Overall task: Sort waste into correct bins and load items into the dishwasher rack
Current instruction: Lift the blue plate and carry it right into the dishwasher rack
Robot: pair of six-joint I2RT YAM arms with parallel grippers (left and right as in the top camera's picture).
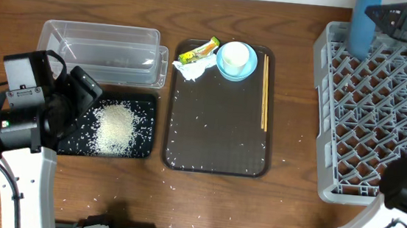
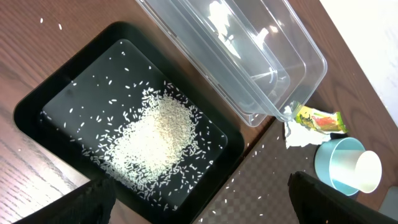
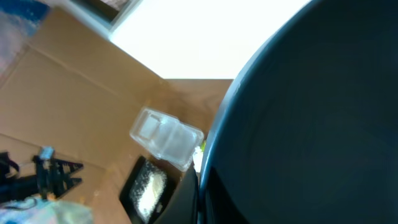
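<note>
Left side: shallow black tray (image 1: 148,102), glossy, rounded corners, holds a heap of white rice (image 1: 117,127) with loose grains scattered round it. Left gripper (image 2: 202,202) hangs above the tray with jaws wide apart and nothing between them; only the two dark finger ends show, at the bottom edge of the wrist view.

Clear tub (image 1: 98,46) just behind the black tray: thin see-through plastic, stepped walls, glare on the floor.

Centre: dark brown serving tray (image 1: 217,130), fine-textured surface, stray grains on it. At its far edge a yellow-green snack wrapper (image 1: 199,51) touches a crumpled white paper scrap (image 1: 192,70). Beside them is a light blue bowl (image 1: 246,70) with a pale cup (image 1: 235,56) sitting in it (tilted, from the wrist view). Thin wooden chopsticks (image 1: 266,90) lie along the right edge.

Right: grey lattice rack (image 1: 380,122), cut off by the frame. Right gripper (image 1: 381,13) is clamped on the dark blue dish (image 1: 360,28), held on edge over the rack's far corner. The dish covers about the right half of the right wrist view, and the finger tips can be made out there, pinching its rim.
</note>
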